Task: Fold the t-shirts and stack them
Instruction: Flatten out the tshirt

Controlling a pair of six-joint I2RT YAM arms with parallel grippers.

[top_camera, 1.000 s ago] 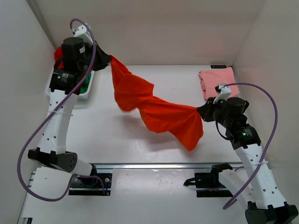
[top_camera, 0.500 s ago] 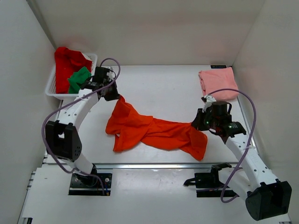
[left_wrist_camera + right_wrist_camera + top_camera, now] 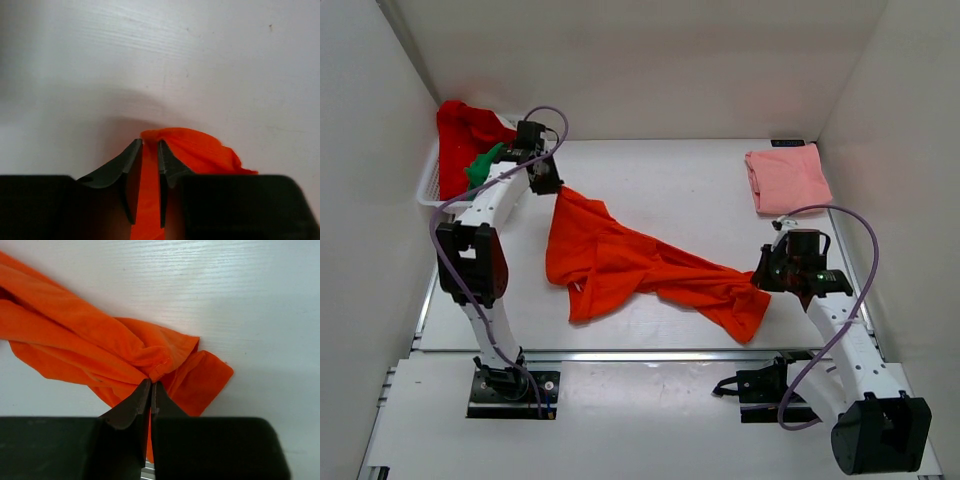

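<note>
White tabletop (image 3: 680, 175) boxed in by white walls on 3 sides, with a metal rail (image 3: 650, 354) along the near edge, and the orange t-shirt (image 3: 620, 265) sprawls across the middle of it. It lies rumpled on the surface, running as a slanting band from far left down to near right. At its far-left tip sits the left gripper (image 3: 548, 186): the wrist view shows its fingers (image 3: 131, 157) spread just a little, a strip of orange cloth running through the narrow gap, the tips well above the table. Over at the near-right end, the right gripper (image 3: 760, 282) has its fingers (image 3: 141, 395) pressed together, pinching a bunched fold of the shirt's edge, with a loose flap of cloth fanning out just beyond the pinch. That flap reaches close to the near rail.

Open white surface stretches along the far side, between the left gripper and the pink t-shirt (image 3: 787, 178), which lies folded flat in the far-right corner, well apart from the orange one. Another bare patch shows near left, between the orange hem and the left arm's base. Tight quarters on the far left: the white basket (image 3: 428, 196) sits against the wall, with the red t-shirt (image 3: 458, 140) heaped in it and the green t-shirt (image 3: 483, 166) poking out beside the left arm.
</note>
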